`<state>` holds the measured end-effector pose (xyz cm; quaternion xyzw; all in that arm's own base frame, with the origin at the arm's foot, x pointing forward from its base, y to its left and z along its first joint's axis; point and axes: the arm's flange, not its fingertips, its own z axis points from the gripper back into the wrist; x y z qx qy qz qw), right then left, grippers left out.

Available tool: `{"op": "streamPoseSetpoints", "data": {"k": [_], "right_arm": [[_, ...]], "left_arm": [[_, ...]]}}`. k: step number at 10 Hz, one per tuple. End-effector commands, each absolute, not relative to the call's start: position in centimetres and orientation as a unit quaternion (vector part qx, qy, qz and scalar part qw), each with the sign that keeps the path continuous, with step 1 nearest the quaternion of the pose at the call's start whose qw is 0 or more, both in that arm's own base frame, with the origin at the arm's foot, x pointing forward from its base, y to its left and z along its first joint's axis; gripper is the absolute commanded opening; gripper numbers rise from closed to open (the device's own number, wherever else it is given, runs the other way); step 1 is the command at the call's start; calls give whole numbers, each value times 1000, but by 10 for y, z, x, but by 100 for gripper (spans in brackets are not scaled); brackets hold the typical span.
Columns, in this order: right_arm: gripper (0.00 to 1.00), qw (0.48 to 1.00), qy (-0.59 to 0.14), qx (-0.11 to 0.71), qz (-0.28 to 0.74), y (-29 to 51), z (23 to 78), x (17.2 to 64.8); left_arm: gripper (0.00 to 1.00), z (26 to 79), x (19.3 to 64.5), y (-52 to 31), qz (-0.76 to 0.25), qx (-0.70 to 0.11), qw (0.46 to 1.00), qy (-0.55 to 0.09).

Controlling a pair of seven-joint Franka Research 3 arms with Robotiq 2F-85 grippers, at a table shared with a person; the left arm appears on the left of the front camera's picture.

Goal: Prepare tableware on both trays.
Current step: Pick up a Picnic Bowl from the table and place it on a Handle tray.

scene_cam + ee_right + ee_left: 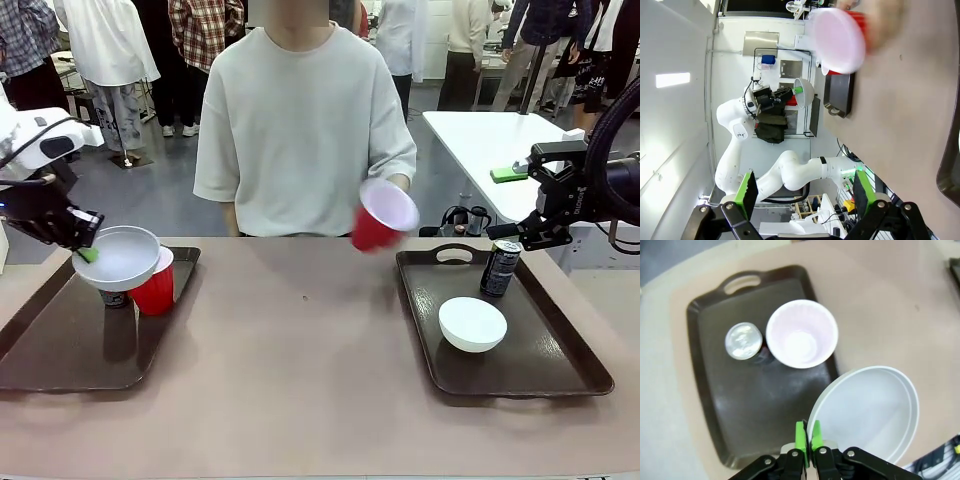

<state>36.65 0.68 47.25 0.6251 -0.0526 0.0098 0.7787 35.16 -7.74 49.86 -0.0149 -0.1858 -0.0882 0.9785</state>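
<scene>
The left gripper (808, 440) pinches the rim of a white bowl (122, 257), held above the left tray (60, 350) beside its cup (155, 288) and can (743, 340); lowering it onto bare tray seems next; the right gripper (805, 192) hangs with jaws spread while the person's hand (397, 185) brings a red cup (382, 216).

The middle of the table (300, 360) lay bare between the left tray (60, 350) and the right tray (520, 370). On the left tray, a cup (155, 285) and a can (743, 341) crowded the far end, with a bowl (120, 258) held just above them; the near end was free. On the right tray, a can (500, 268) and a bowl (472, 323) stood apart. A person's hand held a cup (383, 215) above the table, beside the right tray's far corner.
</scene>
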Motion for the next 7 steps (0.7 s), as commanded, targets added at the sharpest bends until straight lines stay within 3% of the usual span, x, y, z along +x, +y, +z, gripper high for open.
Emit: {"op": "streamPoseSetpoints", "data": {"k": [1,7], "right_arm": [[100,781,-51,622,18,5,472,366],[100,781,-51,622,18,5,472,366]], "left_arm": [[4,457,324,-53,-103,23,977,-185],[4,384,348,-22,-81,35,989,-118]]}}
